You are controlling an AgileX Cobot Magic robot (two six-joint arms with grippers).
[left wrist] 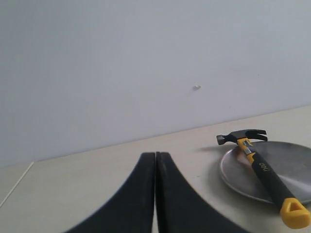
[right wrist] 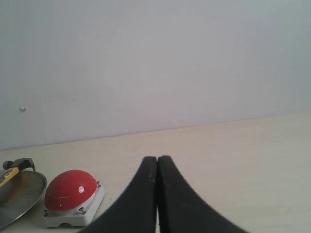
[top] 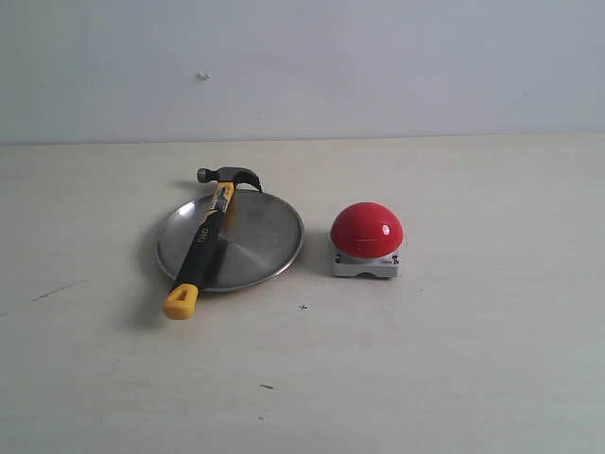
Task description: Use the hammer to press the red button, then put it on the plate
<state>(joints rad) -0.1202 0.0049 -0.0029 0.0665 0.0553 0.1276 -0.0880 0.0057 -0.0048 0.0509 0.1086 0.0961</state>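
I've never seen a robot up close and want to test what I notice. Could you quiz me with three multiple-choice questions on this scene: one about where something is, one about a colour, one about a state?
1. The hammer lies: A across the plate; B upright beside it; C held aloft.
2. Its looped end is: A red; B yellow; C green.
3. The left tool and right tool are: A wide open; B shut, empty; C shut on the hammer.
Answers: A, the handle crosses the dish; B, the loop shows yellow; B, the jaws meet with nothing between.
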